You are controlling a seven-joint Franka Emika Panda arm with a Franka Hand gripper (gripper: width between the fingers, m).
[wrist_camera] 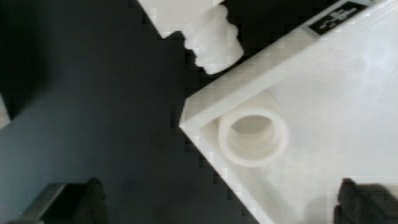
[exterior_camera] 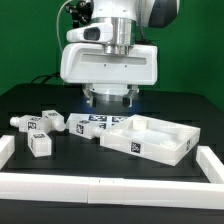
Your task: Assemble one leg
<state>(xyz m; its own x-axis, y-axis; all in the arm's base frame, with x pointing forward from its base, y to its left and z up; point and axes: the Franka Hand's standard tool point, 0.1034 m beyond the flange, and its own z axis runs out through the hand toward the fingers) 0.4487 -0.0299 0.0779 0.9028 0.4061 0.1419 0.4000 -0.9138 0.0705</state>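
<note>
End effector [exterior_camera: 108, 98] is hovering low over the black bench [exterior_camera: 90, 162], just above the far corner of the large flat white plastic tray-shaped tabletop [exterior_camera: 155, 140], on the tabletop's side twd the exterior view's left. Its fingers are standing spread wide w/ nothing betw. them. In wrist view the end effector [wrist_camera: 221, 200] is showing one dark fingertip [wrist_camera: 68, 203] at each side, and a tabletop corner w/ its round socket [wrist_camera: 254, 137] is lying in the gap. A short stubby white plastic leg [wrist_camera: 201, 38] w/ a ridged, threaded-looking end is lying on the bench just beside that corner, outside the socket; can't tell if it's touching the tabletop edge. In exterior view other legs [exterior_camera: 35, 122], white w/ square black-and-white tags, are lying farther from the tabletop twd the exterior view's left. A low white rail [exterior_camera: 100, 185] is running along the bench on the tabletop's near side.
</note>
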